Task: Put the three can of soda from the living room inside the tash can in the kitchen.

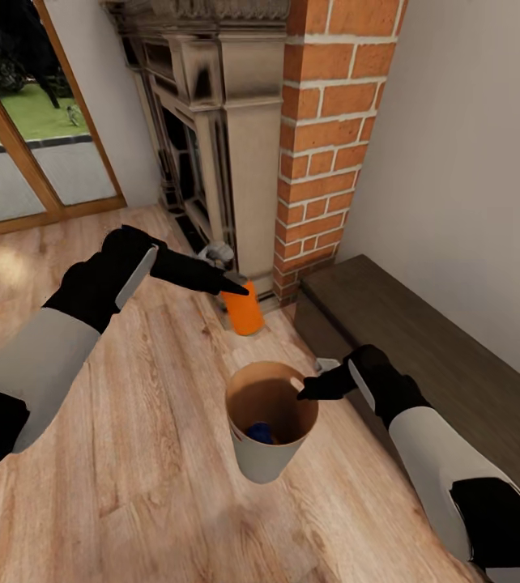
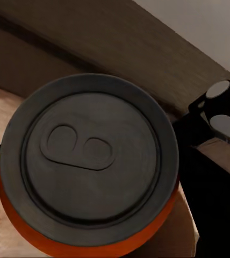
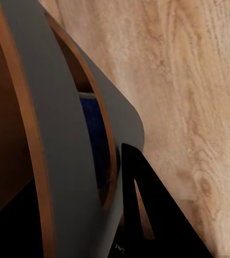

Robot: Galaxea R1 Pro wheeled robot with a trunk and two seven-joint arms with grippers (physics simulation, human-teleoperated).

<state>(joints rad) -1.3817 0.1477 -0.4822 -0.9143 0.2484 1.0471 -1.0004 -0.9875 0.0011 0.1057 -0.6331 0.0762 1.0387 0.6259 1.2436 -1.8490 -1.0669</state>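
My left gripper point(image 1: 240, 285) is shut on an orange can of soda point(image 1: 245, 314), holding it by its top in the air, just beyond the tash can. In the left wrist view the can's grey lid point(image 2: 88, 161) faces the camera. The tash can point(image 1: 264, 463), grey outside and tan-brown inside, is tilted, with my right gripper point(image 1: 304, 391) shut on its rim. One finger point(image 3: 147, 215) lies against the grey outer wall point(image 3: 61, 134). A dark blue can point(image 1: 261, 433) lies at the bottom of the bin point(image 3: 95, 134). The other orange can is out of view.
A stone fireplace point(image 1: 211, 138) and a brick column point(image 1: 329, 138) stand straight ahead. A dark wooden bench point(image 1: 422, 340) runs along the right wall, close to my right arm. A glass door point(image 1: 25, 154) is at the far left. Pale plank floor point(image 1: 130, 453) spreads below.
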